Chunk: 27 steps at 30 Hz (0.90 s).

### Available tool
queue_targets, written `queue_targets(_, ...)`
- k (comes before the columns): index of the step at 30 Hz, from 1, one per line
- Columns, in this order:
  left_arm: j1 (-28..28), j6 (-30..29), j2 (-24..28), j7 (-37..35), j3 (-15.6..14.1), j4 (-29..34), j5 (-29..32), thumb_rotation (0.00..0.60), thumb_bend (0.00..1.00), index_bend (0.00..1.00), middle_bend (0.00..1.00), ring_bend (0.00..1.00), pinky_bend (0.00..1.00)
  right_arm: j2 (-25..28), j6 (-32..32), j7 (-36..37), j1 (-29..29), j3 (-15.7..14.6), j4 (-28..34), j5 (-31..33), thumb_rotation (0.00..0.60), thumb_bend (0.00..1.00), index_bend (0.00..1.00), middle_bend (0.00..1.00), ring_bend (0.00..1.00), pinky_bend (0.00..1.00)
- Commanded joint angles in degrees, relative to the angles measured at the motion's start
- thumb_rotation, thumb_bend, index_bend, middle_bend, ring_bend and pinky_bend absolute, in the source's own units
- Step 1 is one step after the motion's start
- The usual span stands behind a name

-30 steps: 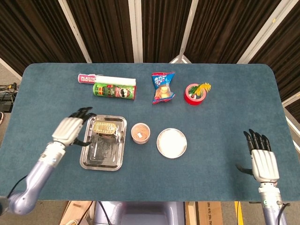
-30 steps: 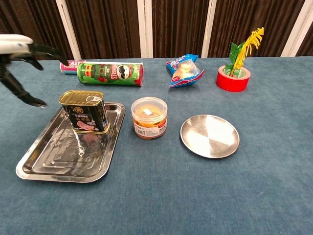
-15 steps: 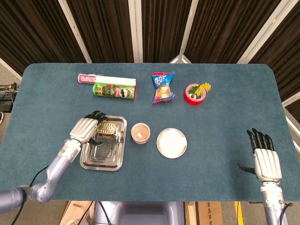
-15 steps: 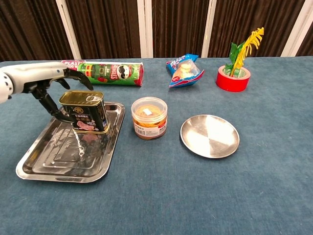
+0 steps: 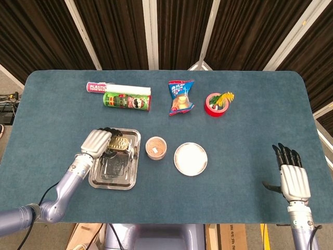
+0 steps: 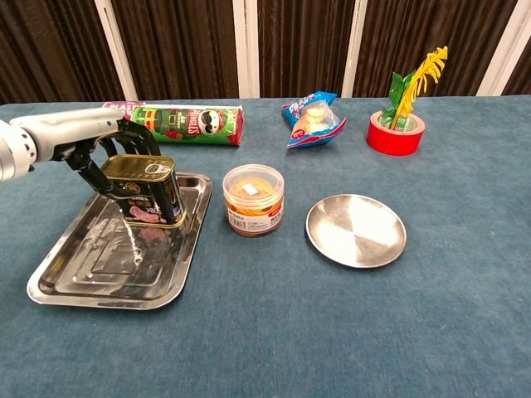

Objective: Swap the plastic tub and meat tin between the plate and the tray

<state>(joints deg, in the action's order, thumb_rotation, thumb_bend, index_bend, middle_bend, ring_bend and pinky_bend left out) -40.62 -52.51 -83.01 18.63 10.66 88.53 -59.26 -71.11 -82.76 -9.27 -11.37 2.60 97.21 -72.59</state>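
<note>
Dark curtains hang behind the blue table (image 5: 244, 120) at which we work. On its left side lies the metal tray (image 6: 91, 274), the largest of the task's things, and toward its far end stands the meat tin (image 6: 143, 189), upright on the tray floor.

Our left hand (image 5: 97, 144) reaches in from the left over the tray's far-left corner. In the chest view its dark fingers (image 6: 139, 138) curl over the tin's far edge while another dark digit comes down across the tin's near face, so we have the tin gripped between them; the tin's base still appears to sit on the tray.

Right of the tray, just beside its far right corner, stands the plastic tub (image 6: 253, 199), directly on the cloth. Further right, near the tub but apart from it, lies the round plate (image 6: 356, 230), bare.

Our right hand (image 5: 293, 177) hovers at the near right of the table, well apart from all of these, its fingers stretched out straight and slightly spread, grasping nothing.

Along the far side we see a green chip can (image 5: 127, 101) lying on its side with a pink-and-white tube (image 5: 117, 87) just behind it, a blue snack bag (image 5: 180, 97) in the middle, and a red tape roll (image 5: 214, 105) with a yellow-green sprig in it to the right.
</note>
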Motion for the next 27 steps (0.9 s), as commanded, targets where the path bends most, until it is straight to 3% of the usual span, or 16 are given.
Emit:
queue_targets(1,-0.29,0.01,0.0,0.69,-0.27,-0.19,0.38,0.6,0.42,0.36,0.36,0.31,0.37,-0.02,0.25,0.09,0.14,0.25,-0.03,-0.02,0.6,0.0,0.0,0.0,0.0,0.0)
queue_targets(6,-0.4,-0.8,-0.01,0.73,-0.41,0.11,0.15,0.6,0.53,0.43,0.45,0.37,0.41,0.01,0.74,0.25,0.44,0.75,-0.02,-0.05,0.6,0.0,0.0,0.0,0.0,0.0)
queue_targets(12,0.55,-3.4,1.6,-1.96,0.08,2.16,-2.7,0.6,0.56,0.45,0.48,0.39,0.43,0.09,1.48,0.77,0.67,1.22,-0.02,-0.14,0.6,0.0,0.0,0.0,0.0,0.0)
queue_targets(20,1.67,-2.86,8.69,-10.65,2.2,12.52,-5.85,0.6,0.56,0.46,0.48,0.39,0.43,0.23,1.35,1.22,1.24,1.85,0.25,-0.67,0.6,0.0,0.0,0.0,0.0,0.0)
queue_targets(27,-2.41,-3.33,7.89,1.02,2.69,22.49,-0.14,0.6,0.55,0.45,0.47,0.39,0.43,0.35,1.63,1.2,1.52,2.1,0.6,-0.91,0.6,0.0,0.0,0.0,0.0,0.0)
